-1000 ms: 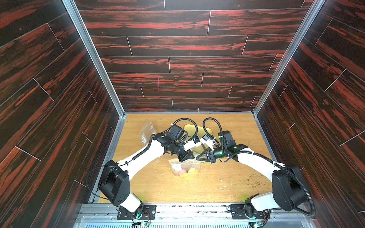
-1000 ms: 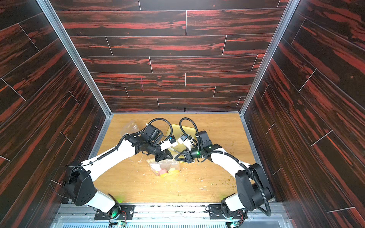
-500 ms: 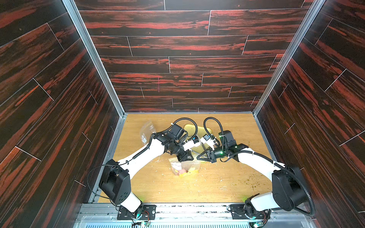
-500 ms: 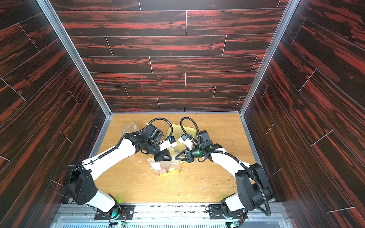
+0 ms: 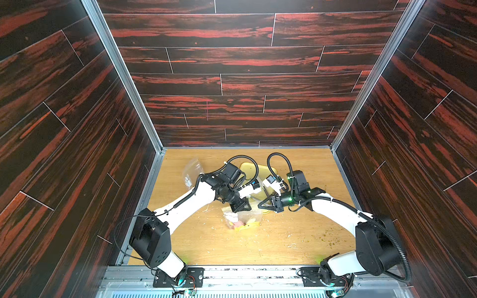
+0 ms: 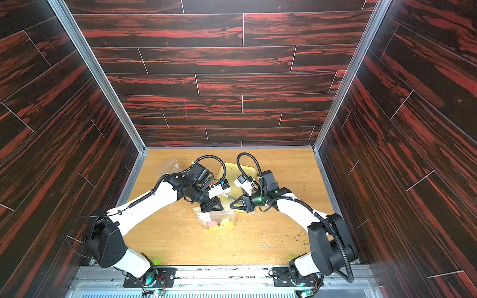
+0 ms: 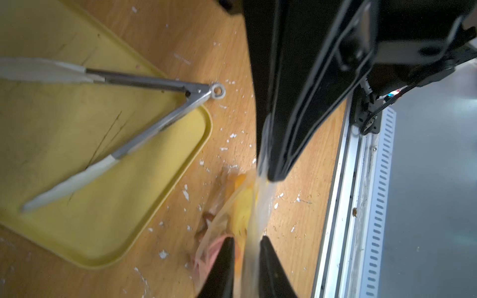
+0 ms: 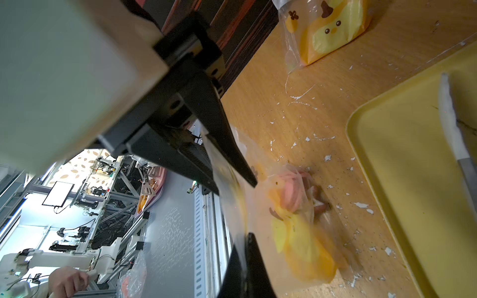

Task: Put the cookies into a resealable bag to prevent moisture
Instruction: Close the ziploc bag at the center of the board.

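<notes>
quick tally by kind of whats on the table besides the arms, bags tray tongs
bags: 2 (filled bag, spare bag)
yellow tray: 1
tongs: 1
total: 4

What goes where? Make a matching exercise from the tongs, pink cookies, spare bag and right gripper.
1. metal tongs with white tips
2. flat round pink cookies
3. spare clear plastic bag with yellow chick print
4. black fingers of the right gripper

A. inside the clear chick-print bag at mid-table
B. shut on that filled bag's top edge
C. lying on the flat yellow plastic tray
D. alone on the wooden table, on the left arm's side

Pairs: 1-C, 2-A, 3-D, 4-B
</notes>
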`<action>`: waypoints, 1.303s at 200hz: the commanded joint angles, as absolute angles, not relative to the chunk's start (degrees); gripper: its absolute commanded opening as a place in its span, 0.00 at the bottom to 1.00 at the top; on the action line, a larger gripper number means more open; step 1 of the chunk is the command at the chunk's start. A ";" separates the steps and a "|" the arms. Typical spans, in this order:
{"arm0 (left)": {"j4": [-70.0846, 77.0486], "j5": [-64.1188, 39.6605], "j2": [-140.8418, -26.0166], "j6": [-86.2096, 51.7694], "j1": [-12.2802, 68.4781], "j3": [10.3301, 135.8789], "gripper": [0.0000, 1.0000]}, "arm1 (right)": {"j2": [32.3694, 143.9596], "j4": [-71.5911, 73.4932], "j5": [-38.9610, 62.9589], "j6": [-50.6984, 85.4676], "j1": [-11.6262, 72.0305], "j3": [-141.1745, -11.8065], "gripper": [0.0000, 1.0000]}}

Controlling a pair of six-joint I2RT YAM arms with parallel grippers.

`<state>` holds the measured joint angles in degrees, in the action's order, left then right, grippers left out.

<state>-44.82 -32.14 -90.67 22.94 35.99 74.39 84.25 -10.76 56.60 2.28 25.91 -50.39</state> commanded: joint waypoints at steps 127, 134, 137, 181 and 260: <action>-50.61 -28.52 -83.85 22.99 32.13 71.94 0.15 | 85.78 -12.37 57.68 0.03 24.35 -49.87 0.00; -50.71 -28.03 -83.66 22.90 32.00 71.82 0.18 | 85.74 -12.39 57.70 0.09 24.34 -49.81 0.00; -50.77 -27.75 -83.58 22.86 31.92 71.79 0.19 | 85.70 -12.39 57.67 0.09 24.20 -49.79 0.00; -52.65 -27.19 -83.40 23.20 30.94 72.12 0.03 | 85.52 -12.30 57.78 0.00 23.65 -49.33 0.00; -53.30 -23.86 -79.75 21.81 29.58 70.18 0.16 | 85.61 -12.41 57.57 -0.09 22.76 -48.61 0.00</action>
<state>-50.33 -26.65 -82.74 21.76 30.72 71.48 84.27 -11.05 57.45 1.39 23.51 -49.32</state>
